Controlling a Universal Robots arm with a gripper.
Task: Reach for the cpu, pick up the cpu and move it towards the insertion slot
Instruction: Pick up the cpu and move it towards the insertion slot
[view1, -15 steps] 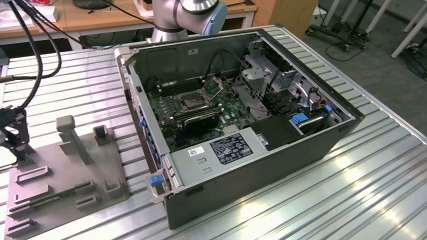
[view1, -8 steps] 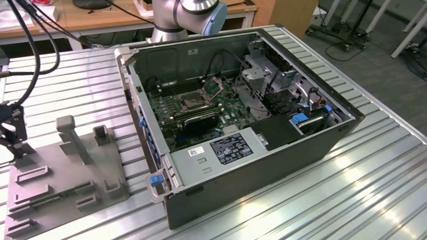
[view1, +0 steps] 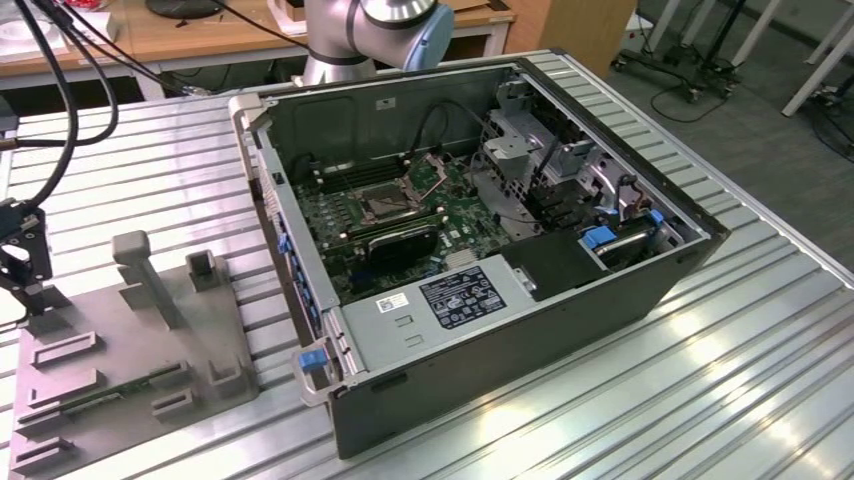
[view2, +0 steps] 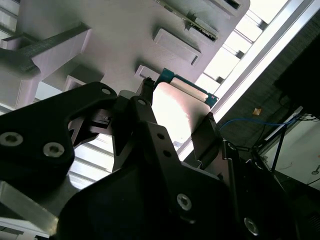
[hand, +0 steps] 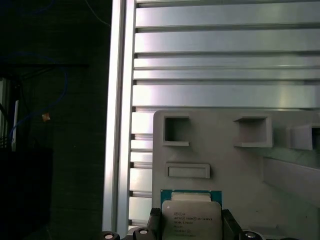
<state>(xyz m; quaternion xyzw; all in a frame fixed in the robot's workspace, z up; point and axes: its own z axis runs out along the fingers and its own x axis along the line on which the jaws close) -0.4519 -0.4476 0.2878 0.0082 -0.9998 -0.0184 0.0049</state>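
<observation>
The hand (hand: 192, 226) has one finger against each of two opposite edges of the cpu (hand: 191, 210) in both wrist views. I see no gap, so I judge it clamped on the chip, which lies flat at the edge of the grey fixture plate (hand: 225, 170). Done well, this pick-up calls for a light, even squeeze on the rim alone, the chip level, and a straight rise clear of the fixture's raised blocks. The insertion slot (view1: 378, 207) lies well apart, inside the open computer case (view1: 534, 340) on the desk (view1: 694, 400), so the carry must clear the case wall.
</observation>
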